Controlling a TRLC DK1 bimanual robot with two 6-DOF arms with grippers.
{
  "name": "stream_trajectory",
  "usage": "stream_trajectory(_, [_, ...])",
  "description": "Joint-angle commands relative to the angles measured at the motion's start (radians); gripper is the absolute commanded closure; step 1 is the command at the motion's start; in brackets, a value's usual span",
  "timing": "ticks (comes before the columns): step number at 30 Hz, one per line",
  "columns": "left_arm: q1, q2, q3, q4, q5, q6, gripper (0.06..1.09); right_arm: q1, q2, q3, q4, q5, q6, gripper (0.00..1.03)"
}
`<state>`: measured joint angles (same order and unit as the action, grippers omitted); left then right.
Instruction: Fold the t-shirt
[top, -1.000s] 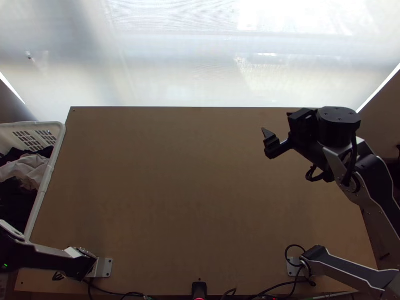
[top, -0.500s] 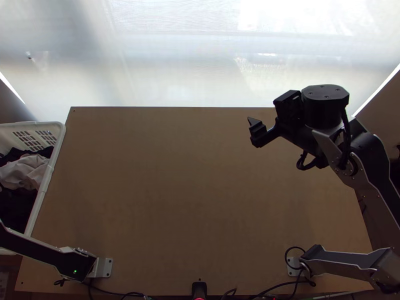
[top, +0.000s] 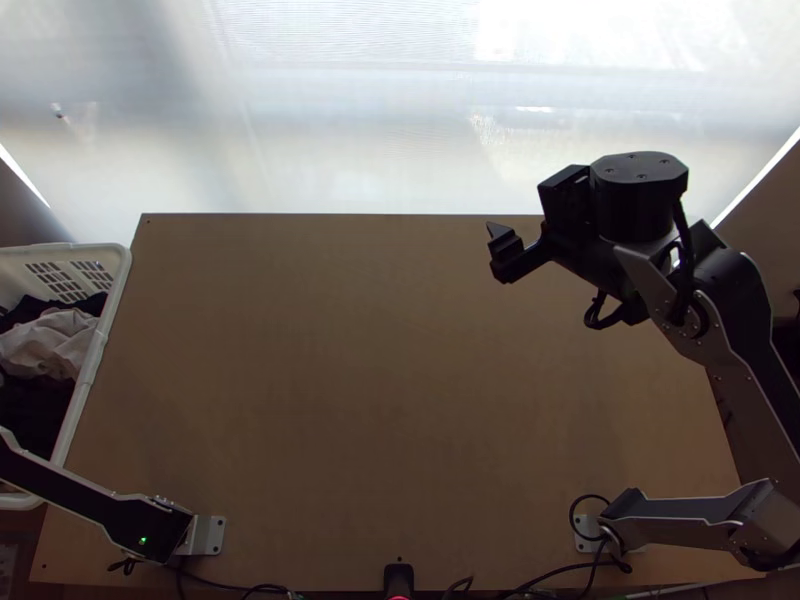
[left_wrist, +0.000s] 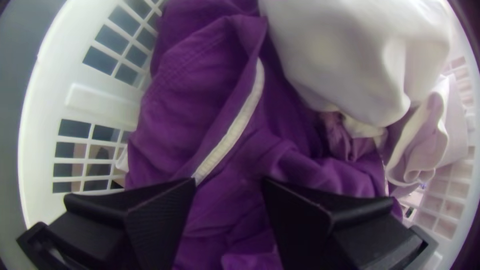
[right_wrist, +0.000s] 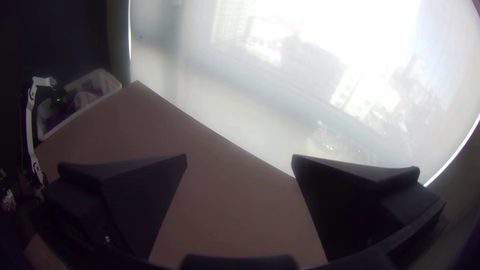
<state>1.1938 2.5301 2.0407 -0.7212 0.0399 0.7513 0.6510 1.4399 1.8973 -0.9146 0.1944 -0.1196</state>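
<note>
Behind your work area hangs a pale, translucent blind (top: 350, 110), its fine weave bright with daylight, and in front of it spreads the surface (top: 380, 350), a flat, smooth panel of light brown wood with straight edges. Just beside its left edge you have the laundry basket (top: 96, 352), white plastic with a smooth, rounded rim and walls pierced by a grid of square openings. Inside it, the left wrist view shows you a deep purple garment (left_wrist: 200, 100), soft and rumpled in long creases, with a narrow, ribbed white band (left_wrist: 235, 130) running slantwise across it. Next to that lie a smooth, puffed-up white cloth (left_wrist: 345, 50) and a thin, pale pink cloth (left_wrist: 425, 135) in curling folds. You cannot tell which of these bunched clothes in the basket is the t-shirt. Your left gripper (left_wrist: 229, 182) is over the purple garment, its wedge-shaped black fingers parted and released, their inner faces finely ridged; whether they touch the fabric, you cannot tell. Your right gripper (top: 500, 250) hangs above the far part of the surface, right of the middle, with a black cable (top: 590, 315) looping beneath its arm's wrist. In the right wrist view, its angular, matte black fingers are released too, spread wide.
</note>
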Motion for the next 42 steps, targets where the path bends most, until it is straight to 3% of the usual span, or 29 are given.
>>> stream_trajectory(1, [-0.003,0.098,0.108,-0.017,-0.006,0.006,0.70,0.006,0.030,0.029,-0.004,0.014,-0.005,0.05])
stream_trajectory(4, [-0.005,0.108,0.111,-0.024,-0.006,0.017,1.05,0.007,0.040,0.043,-0.004,0.019,-0.008,0.05])
stream_trajectory(9, [-0.010,0.061,0.115,-0.176,0.009,0.017,1.05,0.007,0.054,0.048,-0.004,0.036,-0.015,0.05])
stream_trajectory(14, [-0.025,-0.163,0.110,-0.469,0.252,-0.052,1.05,0.007,0.056,0.059,-0.004,0.040,-0.020,0.05])
stream_trajectory(19, [-0.091,-0.473,0.088,-0.684,0.463,-0.027,1.05,-0.002,0.054,0.042,-0.013,0.042,-0.020,0.05])
stream_trajectory(27, [-0.485,-1.108,-0.376,-0.692,0.492,0.006,1.05,-0.036,0.054,0.022,-0.013,0.042,-0.018,0.05])
stream_trajectory(30, [-0.770,-1.283,-0.471,-0.682,0.492,-0.089,1.05,-0.068,0.050,-0.004,-0.013,0.040,-0.017,0.05])
stream_trajectory(33, [-1.077,-1.341,-0.485,-0.641,0.474,-0.260,1.05,-0.114,0.019,-0.069,-0.015,0.040,-0.012,0.05])
stream_trajectory(37, [-1.459,-1.335,-0.482,-0.451,0.411,-0.547,1.05,-0.182,-0.064,-0.204,-0.015,0.039,-0.006,0.05])
stream_trajectory(40, [-1.738,-1.268,-0.467,-0.296,0.295,-0.652,1.05,-0.231,-0.139,-0.296,-0.015,0.040,-0.008,0.05])
stream_trajectory(42, [-1.840,-1.180,-0.432,-0.218,0.272,-0.684,1.05,-0.269,-0.190,-0.353,-0.015,0.039,-0.008,0.05])
